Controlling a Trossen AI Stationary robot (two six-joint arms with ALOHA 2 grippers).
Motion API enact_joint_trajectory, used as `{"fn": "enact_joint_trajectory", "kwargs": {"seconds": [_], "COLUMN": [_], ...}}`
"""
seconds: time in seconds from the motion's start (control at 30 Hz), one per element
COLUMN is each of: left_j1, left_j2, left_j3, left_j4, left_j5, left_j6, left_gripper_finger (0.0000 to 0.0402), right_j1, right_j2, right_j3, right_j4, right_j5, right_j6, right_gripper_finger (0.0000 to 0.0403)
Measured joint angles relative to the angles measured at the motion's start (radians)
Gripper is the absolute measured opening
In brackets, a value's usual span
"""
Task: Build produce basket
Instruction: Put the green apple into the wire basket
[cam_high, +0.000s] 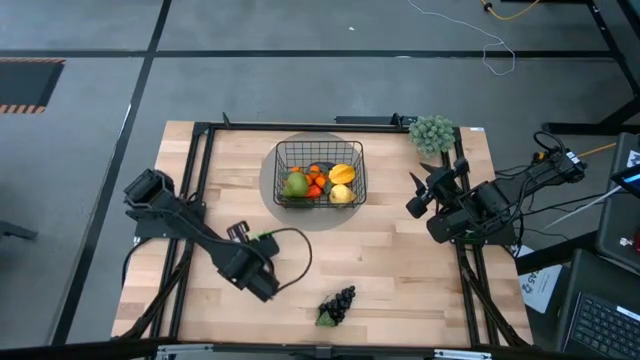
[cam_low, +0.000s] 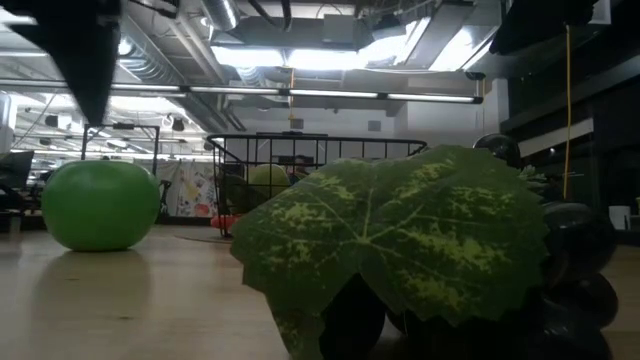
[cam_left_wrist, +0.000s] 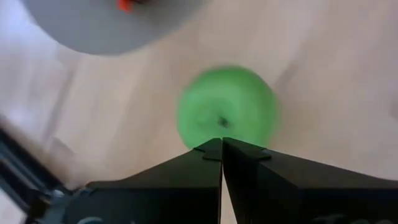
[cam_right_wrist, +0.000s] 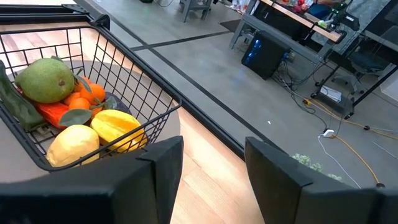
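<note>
Green apple (cam_left_wrist: 227, 112): loose on the bare surface, outside the basket (cam_high: 320, 145), upright with its stem dimple facing up. The low view shows it standing alone (cam_low: 100, 205), with nothing touching it.

Left gripper (cam_left_wrist: 222, 146): my fingers are pressed together with no gap and grip nothing. They hang over the near edge of the apple. From above, my arm hides the fruit, at the front-left part of the surface, near the grapes (cam_high: 338, 305).

Basket: sits on the grey disc (cam_high: 268, 185) at the middle back of the surface. Already inside are the pear (cam_right_wrist: 45, 79), the oranges (cam_right_wrist: 87, 93) and the yellow fruits (cam_right_wrist: 118, 127). The grapes lie well apart from it, near the front edge.

Right gripper (cam_high: 413, 195): fingers partly open and empty, waiting just beside the basket's right side, with the bushy cluster (cam_high: 432, 132) behind it.

Step in hand, as I judge it: take the apple with the left.
- Spread the fingers fully before descending; closed tips would only push the fruit and set it rolling
- Centre over the stem dimple, since I now sit toward one edge
- Come straight down and straddle the widest part, with the tips low on the sides
- Close gently; the smooth round skin could squirt out of an off-centre pinch
- Lift clear of the rim before crossing to the basket, and release over the free gap among the fruit

Grapes remain to be done after that
</note>
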Motion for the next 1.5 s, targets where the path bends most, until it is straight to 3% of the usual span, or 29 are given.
{"fn": "enact_joint_trajectory", "kwargs": {"seconds": [0.17, 0.47, 1.07, 1.5], "left_j1": [0.064, 0.095, 0.089, 0.089], "left_j2": [0.0, 0.0, 0.001, 0.001], "left_j3": [0.0, 0.0, 0.0, 0.0], "left_j4": [-0.091, -0.026, 0.091, 0.196], "left_j5": [-0.095, -0.001, -0.004, -0.004], "left_j6": [-0.038, -0.265, -0.126, -0.12], "left_gripper_finger": [0.0, 0.0, 0.0, 0.0], "right_j1": [0.0, 0.0, 0.0, 0.0], "right_j2": [0.0, 0.0, 0.0, 0.0], "right_j3": [0.0, 0.0, 0.0, 0.0], "right_j4": [0.0, 0.0, 0.0, 0.0], "right_j5": [0.0, -0.002, -0.009, -0.009], "right_j6": [0.0, 0.0, 0.0, 0.0], "right_gripper_finger": [0.0174, 0.0174, 0.0174, 0.0174]}}
